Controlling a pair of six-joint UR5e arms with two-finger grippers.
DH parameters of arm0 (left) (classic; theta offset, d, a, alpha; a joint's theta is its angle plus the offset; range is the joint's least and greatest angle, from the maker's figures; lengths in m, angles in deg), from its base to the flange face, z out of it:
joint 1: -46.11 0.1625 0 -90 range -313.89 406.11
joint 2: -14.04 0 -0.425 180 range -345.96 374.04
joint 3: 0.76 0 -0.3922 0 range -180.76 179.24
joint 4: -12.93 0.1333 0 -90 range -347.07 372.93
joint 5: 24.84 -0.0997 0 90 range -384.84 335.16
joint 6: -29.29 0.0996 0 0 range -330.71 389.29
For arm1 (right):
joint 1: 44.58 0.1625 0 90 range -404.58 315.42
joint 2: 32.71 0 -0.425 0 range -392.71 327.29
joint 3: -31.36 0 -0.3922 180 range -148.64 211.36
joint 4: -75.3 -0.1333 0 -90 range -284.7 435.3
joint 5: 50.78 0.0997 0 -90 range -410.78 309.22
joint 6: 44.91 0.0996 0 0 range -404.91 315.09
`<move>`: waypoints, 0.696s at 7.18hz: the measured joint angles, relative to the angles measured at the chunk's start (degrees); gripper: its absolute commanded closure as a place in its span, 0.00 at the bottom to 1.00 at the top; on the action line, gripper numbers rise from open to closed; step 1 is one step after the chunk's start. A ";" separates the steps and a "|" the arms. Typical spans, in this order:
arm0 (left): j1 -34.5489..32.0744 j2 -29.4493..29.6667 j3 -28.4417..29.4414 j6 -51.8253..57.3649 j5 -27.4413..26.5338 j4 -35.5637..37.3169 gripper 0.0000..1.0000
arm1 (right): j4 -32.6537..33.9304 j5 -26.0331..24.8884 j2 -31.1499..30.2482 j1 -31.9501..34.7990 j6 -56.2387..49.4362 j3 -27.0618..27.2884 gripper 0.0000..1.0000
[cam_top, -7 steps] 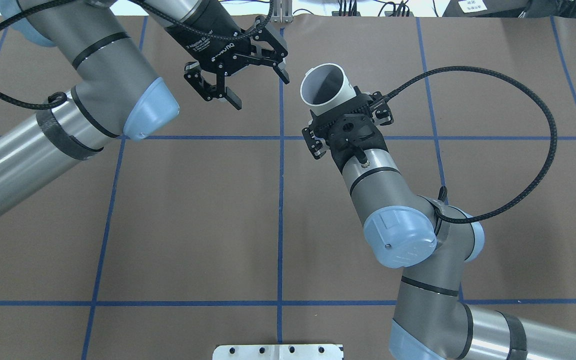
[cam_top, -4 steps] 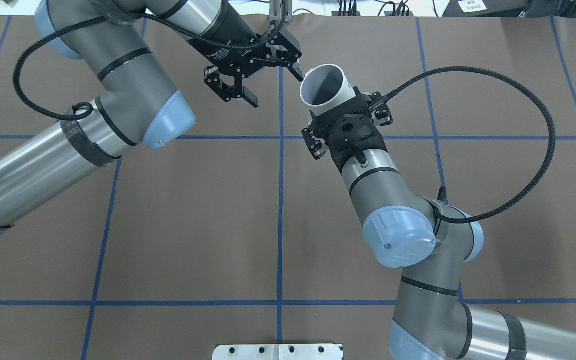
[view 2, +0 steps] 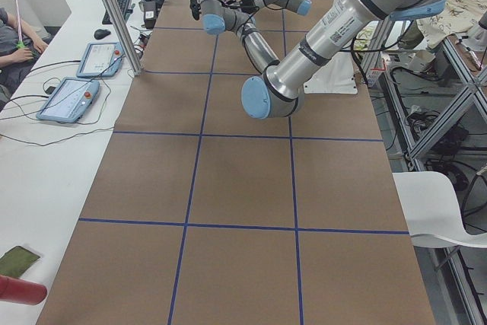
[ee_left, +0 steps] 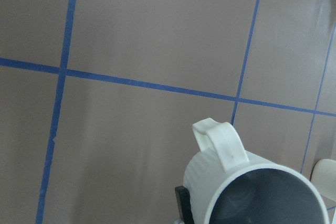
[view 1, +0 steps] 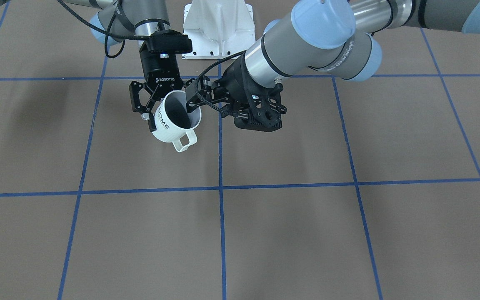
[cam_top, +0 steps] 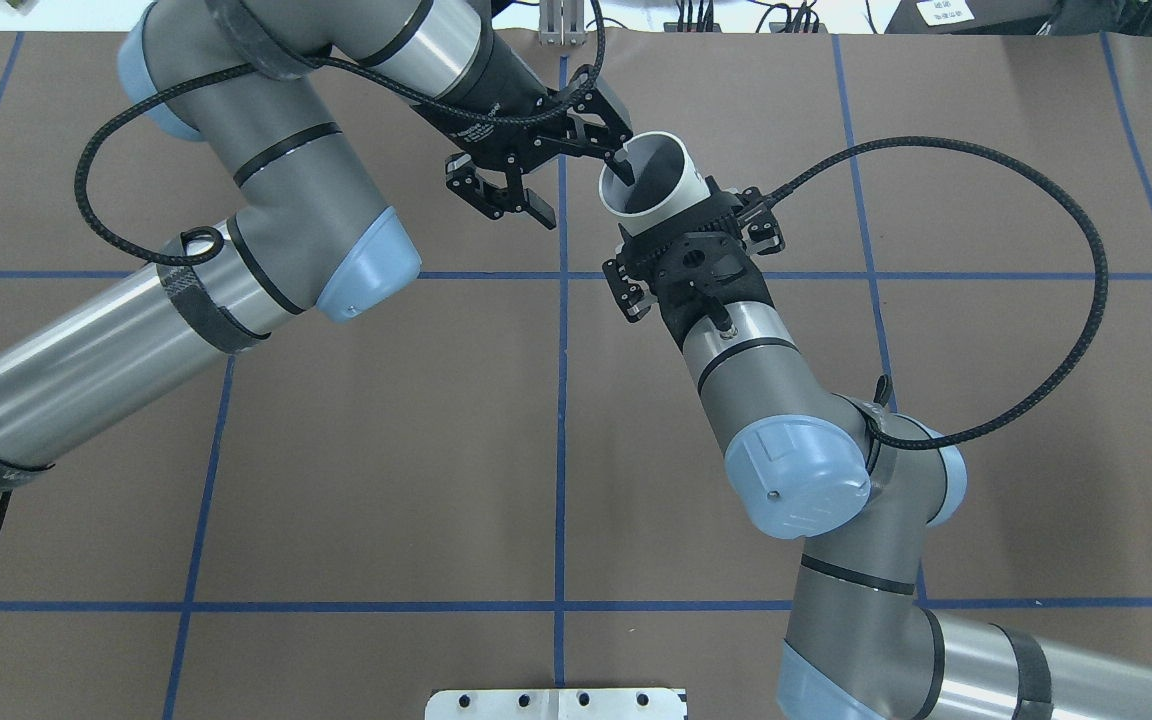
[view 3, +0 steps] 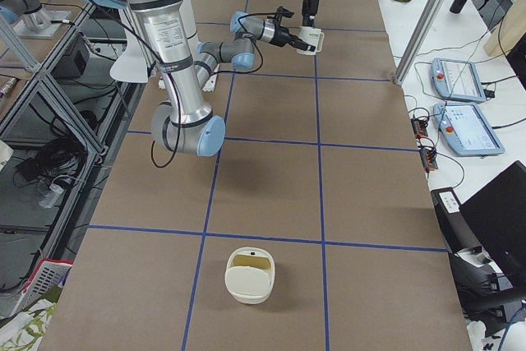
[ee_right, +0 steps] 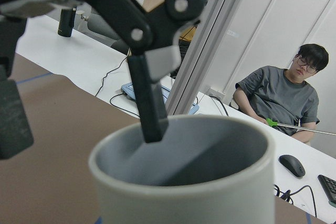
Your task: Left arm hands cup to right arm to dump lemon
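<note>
Cup point(view 1: 168, 130) is up off the worktop point(cam_top: 386, 450), held by the right hand point(view 1: 152, 112), which is closed on the cup's side w/ the "HOME" lettering next to its fingers. Cup is tilted: mouth faces up and toward the left arm point(cam_top: 266, 200), squarish handle hangs on the low side in the front view. From overhead it sits just to the robot's right of the centre blue tape line point(cam_top: 561, 400), in the far row of squares.

Left hand point(cam_top: 584, 193) is spread wide at the cup's mouth. One finger point(cam_top: 624, 168) dips inside the rim, the other stays outside, apart from the wall, on the robot's left of the cup. Right wrist cam shows that inner finger running down past the far rim into the grey interior; can't tell if it touches the wall. Left wrist cam looks down on the handle and the grey inside, w/ a bit of black finger beside the ribbed wall.

Right arm point(cam_top: 796, 470) comes up from the near edge, elbow bent, cable looping out to its side.

Elsewhere: a cream tub point(view 3: 249, 274) stands on the worktop well apart from both hands, and a seated operator point(ee_right: 278, 98) shows behind the cup in the right wrist cam
</note>
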 measured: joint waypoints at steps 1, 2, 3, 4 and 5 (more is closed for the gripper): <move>0.25 0.18 0.00 -0.28 0.00 0.00 0.39 | -0.02 -0.02 0.00 -0.08 0.00 0.00 0.89; 0.41 0.36 0.07 -0.40 -0.01 0.00 0.46 | -0.03 -0.03 -0.03 -0.12 0.00 0.00 0.89; 0.54 0.72 0.34 -0.44 -0.01 -0.01 0.49 | -0.03 -0.04 -0.06 -0.15 0.00 0.00 0.89; 0.58 1.29 1.00 -0.45 -0.01 0.00 0.52 | -0.04 -0.04 -0.07 -0.17 0.00 0.00 0.89; 0.68 1.93 1.77 -0.45 -0.01 -0.01 0.54 | -0.04 -0.04 -0.08 -0.17 0.02 0.00 0.89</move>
